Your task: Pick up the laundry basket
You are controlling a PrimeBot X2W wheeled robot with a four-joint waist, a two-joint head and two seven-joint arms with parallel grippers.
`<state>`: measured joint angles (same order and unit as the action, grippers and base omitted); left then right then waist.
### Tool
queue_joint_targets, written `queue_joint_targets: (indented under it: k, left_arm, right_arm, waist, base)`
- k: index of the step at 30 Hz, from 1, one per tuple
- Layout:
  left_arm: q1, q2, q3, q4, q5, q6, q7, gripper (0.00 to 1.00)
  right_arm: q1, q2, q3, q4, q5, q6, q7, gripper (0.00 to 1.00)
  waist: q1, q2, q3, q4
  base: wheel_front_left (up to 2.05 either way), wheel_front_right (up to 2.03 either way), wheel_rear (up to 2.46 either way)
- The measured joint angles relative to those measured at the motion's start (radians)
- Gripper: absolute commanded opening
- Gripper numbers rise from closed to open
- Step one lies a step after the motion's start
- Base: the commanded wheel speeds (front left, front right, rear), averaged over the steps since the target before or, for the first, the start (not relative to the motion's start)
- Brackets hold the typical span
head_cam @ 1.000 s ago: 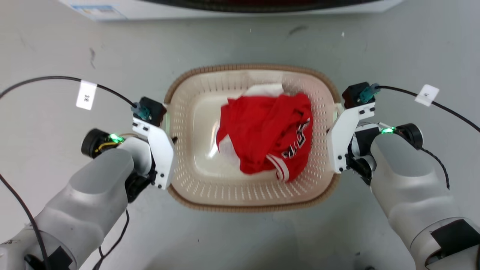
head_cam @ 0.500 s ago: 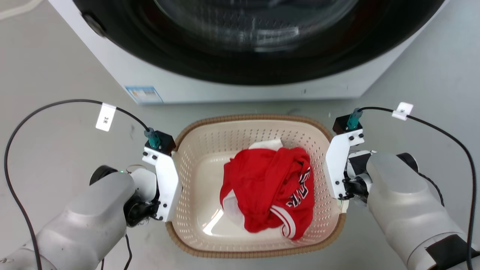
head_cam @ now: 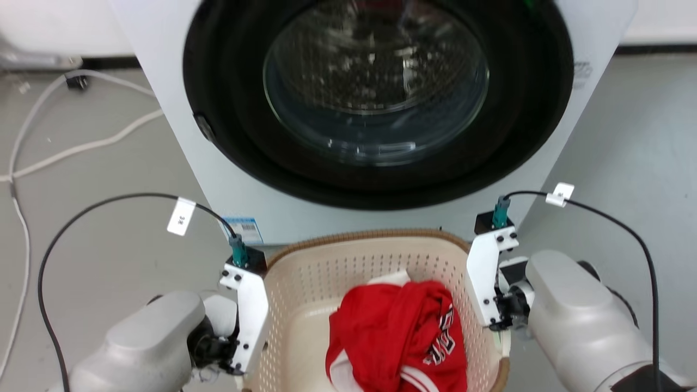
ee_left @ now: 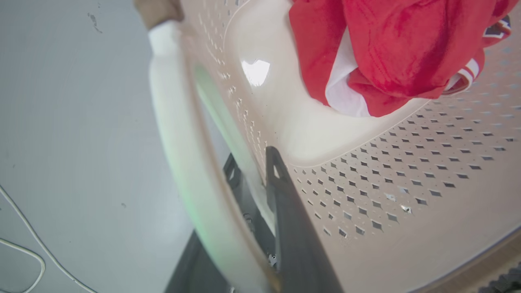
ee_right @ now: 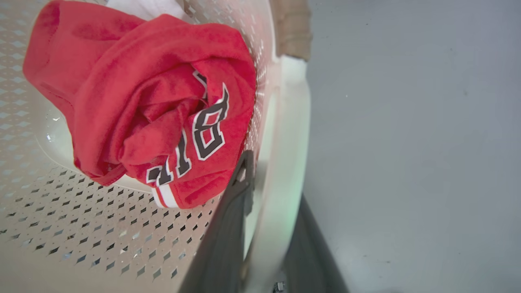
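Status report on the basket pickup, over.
Left end effector shut on laundry basket handle, right end effector likewise. Red jersey inside. Washer close ahead.

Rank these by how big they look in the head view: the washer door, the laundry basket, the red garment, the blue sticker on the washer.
1. washer door
2. laundry basket, though the view's bottom edge cuts it off
3. red garment, also partly cut off
4. blue sticker
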<state>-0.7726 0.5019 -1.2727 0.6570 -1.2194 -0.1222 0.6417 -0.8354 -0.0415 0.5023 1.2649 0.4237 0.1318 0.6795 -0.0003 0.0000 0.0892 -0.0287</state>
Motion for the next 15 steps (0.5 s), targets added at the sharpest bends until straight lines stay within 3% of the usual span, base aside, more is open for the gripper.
queue_joint_targets:
  k: [15]
  left_arm:
    - [0.049, 0.005, -0.003, -0.029, 0.000, 0.000, 0.118, 0.00]
  right_arm:
    - [0.075, 0.000, 0.042, -0.006, 0.070, 0.000, 0.085, 0.00]
  waist:
    - [0.0000, 0.0000, -0.130, 0.001]
  base:
    - [0.00, 0.00, 0.00]
